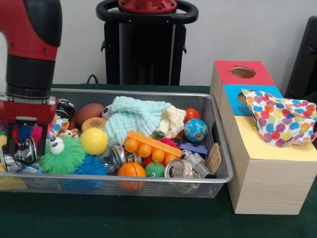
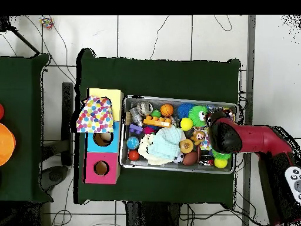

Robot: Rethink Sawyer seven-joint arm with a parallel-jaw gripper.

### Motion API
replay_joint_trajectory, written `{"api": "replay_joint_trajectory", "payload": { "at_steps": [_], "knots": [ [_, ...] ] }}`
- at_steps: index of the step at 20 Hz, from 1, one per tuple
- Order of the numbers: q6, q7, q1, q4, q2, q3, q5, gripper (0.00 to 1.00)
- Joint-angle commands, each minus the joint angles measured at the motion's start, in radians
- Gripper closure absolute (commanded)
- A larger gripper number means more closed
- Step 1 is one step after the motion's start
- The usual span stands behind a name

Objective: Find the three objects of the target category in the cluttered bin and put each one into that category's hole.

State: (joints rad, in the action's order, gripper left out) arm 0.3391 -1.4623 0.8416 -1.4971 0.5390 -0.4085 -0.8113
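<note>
At the nine o'clock end of the wire-mesh metal bin [image 1: 148,179], seen from the front, the red-and-black gripper [image 1: 26,144] hangs low among the toys beside a silver drink can [image 1: 20,152]; its fingers are apart. A polka-dot fabric cloth [image 1: 280,119] drapes the wooden sorting box [image 1: 267,183], so cloths look like the target. The mint-green muslin cloth [image 1: 133,119] lies bunched at the bin's twelve o'clock, touching a cream cloth [image 1: 173,120]. Both should be light, limp and snag-prone; pinch a raised fold near the top.

Polka-dot multicolour cloth [image 1: 281,120] at right; box [image 1: 262,173] tops red, blue, yellow; mint towel [image 1: 132,120] centre; green fuzzy ball [image 1: 62,156] lower left.
</note>
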Motion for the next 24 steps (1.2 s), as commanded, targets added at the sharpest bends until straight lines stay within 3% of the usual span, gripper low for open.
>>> {"api": "replay_joint_trajectory", "payload": {
  "at_steps": [1, 3, 5, 8, 12, 16, 20, 24],
  "knots": [
    [0.196, 0.048, -0.016, -0.046, 0.134, -0.059, 0.112, 0.0],
    [0.251, 0.028, -0.025, -0.087, 0.218, -0.064, 0.179, 0.0],
    [0.285, 0.023, -0.03, -0.106, 0.232, -0.074, 0.222, 0.0],
    [0.278, 0.064, -0.036, -0.093, 0.222, -0.092, 0.223, 0.0],
    [0.208, 0.059, -0.088, -0.048, 0.279, -0.057, 0.159, 0.0],
    [0.159, 0.048, -0.075, -0.07, 0.182, -0.071, 0.156, 0.0],
    [0.062, 0.003, -0.072, -0.148, 0.202, -0.032, 0.113, 0.0],
    [-0.039, 0.01, -0.067, -0.117, 0.176, -0.007, 0.039, 0.0]
  ]
}}
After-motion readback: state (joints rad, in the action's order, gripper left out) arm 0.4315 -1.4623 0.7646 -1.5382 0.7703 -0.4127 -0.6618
